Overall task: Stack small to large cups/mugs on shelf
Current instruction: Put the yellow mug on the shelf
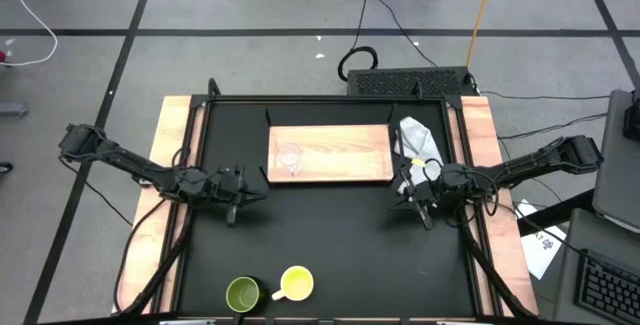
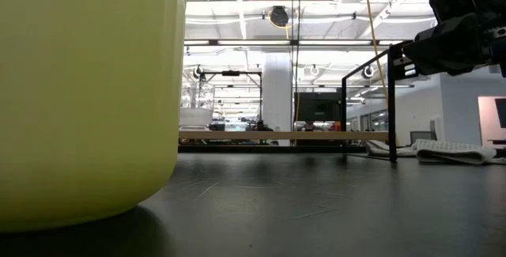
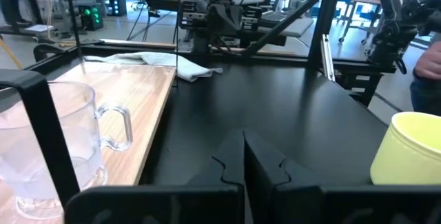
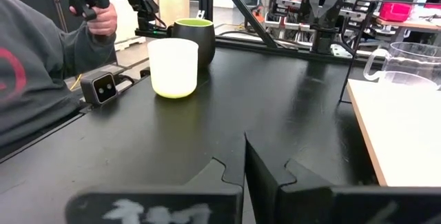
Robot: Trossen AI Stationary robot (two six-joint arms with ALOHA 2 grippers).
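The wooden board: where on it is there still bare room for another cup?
The flat light-brown wooden board is bare from the small clear glass cup at its left end to the white cloth off its right edge. Only the left end is taken.

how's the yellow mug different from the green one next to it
Colour: the yellow mug is pale bright yellow outside, while the green mug is dark olive outside with a lighter green inside. Size: in the right wrist view the yellow mug looks a little taller and wider. Position: the yellow mug stands nearer the table's middle, the green mug on the left arm's side of it. Both stand upright and close together at the table's front edge, off the wooden board.
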